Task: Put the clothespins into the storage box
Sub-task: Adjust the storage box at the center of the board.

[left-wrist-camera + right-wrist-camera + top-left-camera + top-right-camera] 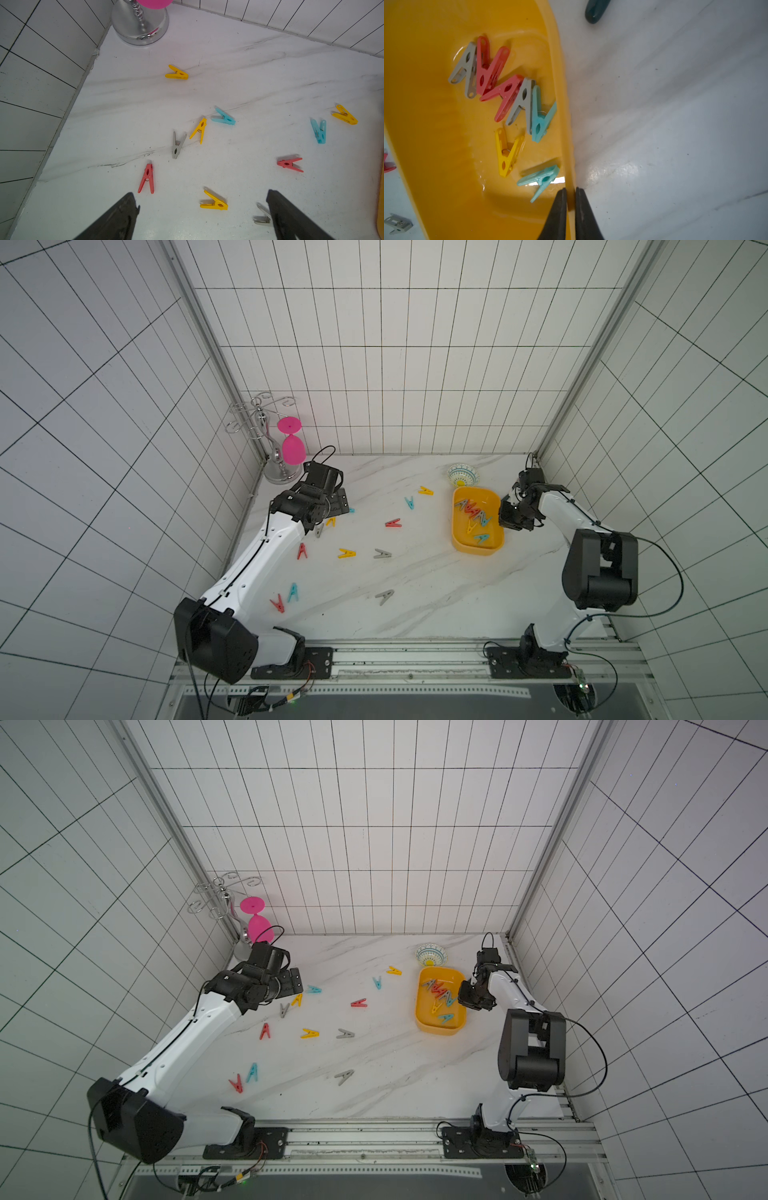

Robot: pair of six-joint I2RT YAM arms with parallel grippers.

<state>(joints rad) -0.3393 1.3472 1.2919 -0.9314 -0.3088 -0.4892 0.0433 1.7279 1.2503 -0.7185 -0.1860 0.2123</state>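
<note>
The right gripper (571, 194) has its two black fingers (560, 207) squeezed together on the thin side wall of the storage box (436, 124). One finger is inside the box and one is outside. The left gripper (200, 193) has its fingers far apart and holds nothing. It hangs high over the table. One of its fingers partly hides a grey clothespin (262, 217).

Seven clothespins (492, 76) lie in the box: two grey, two red, two teal and one yellow. Most of them touch each other in a crooked row. In both top views the box stands on the right part of the table, near the back wall. A small round bowl (463, 476) with a pattern sits just behind it. Many loose clothespins (347, 553) lie spread over the middle and left of the table, well apart from the box.

The table (415, 614) is white and smooth, with grey streaks like marble. Walls (374, 364) of white tiles with dark lines stand on three sides. Grey metal posts (216, 364) run up the back corners. In the far left corner stands a shiny silver rack (266, 435) with a round foot and curly wire arms. A pink glass (292, 450) hangs on it upside down.

The box is shiny orange-yellow plastic with round corners. Each clothespin is plastic and shaped like the letter A.
</note>
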